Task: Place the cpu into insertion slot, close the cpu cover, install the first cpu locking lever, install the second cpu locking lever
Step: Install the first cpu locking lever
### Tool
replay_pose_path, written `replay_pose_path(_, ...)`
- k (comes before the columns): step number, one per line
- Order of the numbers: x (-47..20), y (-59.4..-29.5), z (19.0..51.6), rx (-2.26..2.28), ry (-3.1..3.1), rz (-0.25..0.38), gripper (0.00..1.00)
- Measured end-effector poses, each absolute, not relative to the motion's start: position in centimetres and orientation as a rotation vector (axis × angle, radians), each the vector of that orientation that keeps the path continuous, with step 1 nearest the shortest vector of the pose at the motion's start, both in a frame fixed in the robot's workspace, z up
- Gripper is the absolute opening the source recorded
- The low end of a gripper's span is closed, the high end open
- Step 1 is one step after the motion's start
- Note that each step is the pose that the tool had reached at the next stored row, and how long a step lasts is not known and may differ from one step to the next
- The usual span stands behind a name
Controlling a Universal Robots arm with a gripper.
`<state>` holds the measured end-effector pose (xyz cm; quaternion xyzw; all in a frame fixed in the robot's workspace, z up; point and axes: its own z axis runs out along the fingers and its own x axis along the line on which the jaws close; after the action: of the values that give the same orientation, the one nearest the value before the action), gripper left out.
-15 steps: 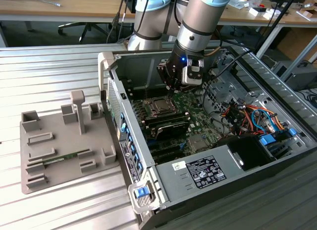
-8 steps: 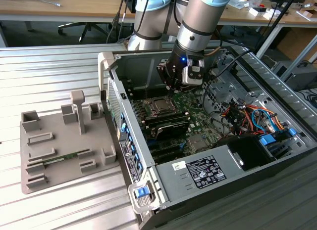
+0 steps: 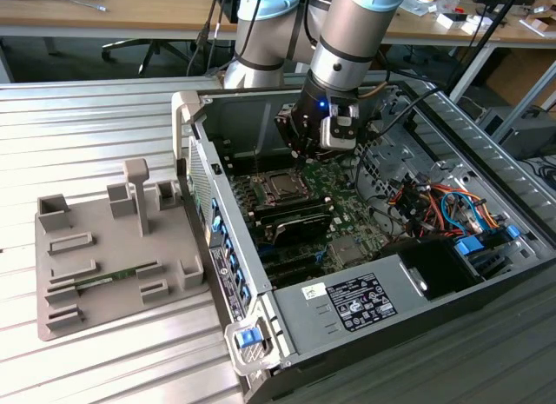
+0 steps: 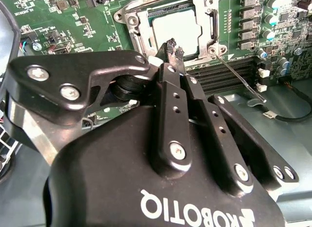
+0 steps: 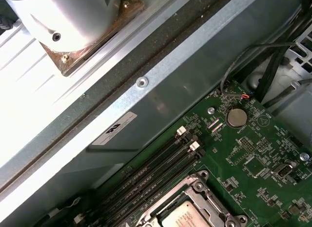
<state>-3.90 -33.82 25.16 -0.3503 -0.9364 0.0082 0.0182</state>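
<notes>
Here we find the black two-finger gripper (image 4: 174, 50) pinched shut and empty, likely to serve as a narrow pusher, just beside the thin silvery square cpu cover (image 4: 142, 29), which lies flat over the seated grey-topped square cpu (image 4: 175, 28).

Arm (image 3: 352, 35) slants down steeply from upper part of exterior view, grey links, pale blue joint caps. Wrist (image 3: 323, 109) tipped downward, blue light lit. Pincer (image 4: 173, 48) pointing down, black fingers (image 4: 170, 105) pressed together, tips meeting.
</notes>
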Motion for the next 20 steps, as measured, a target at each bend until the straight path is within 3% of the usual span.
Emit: replay_pose_path(20, -3.9, -33.82, 25.17, -1.023, -2.932, 0.027, 0.1)
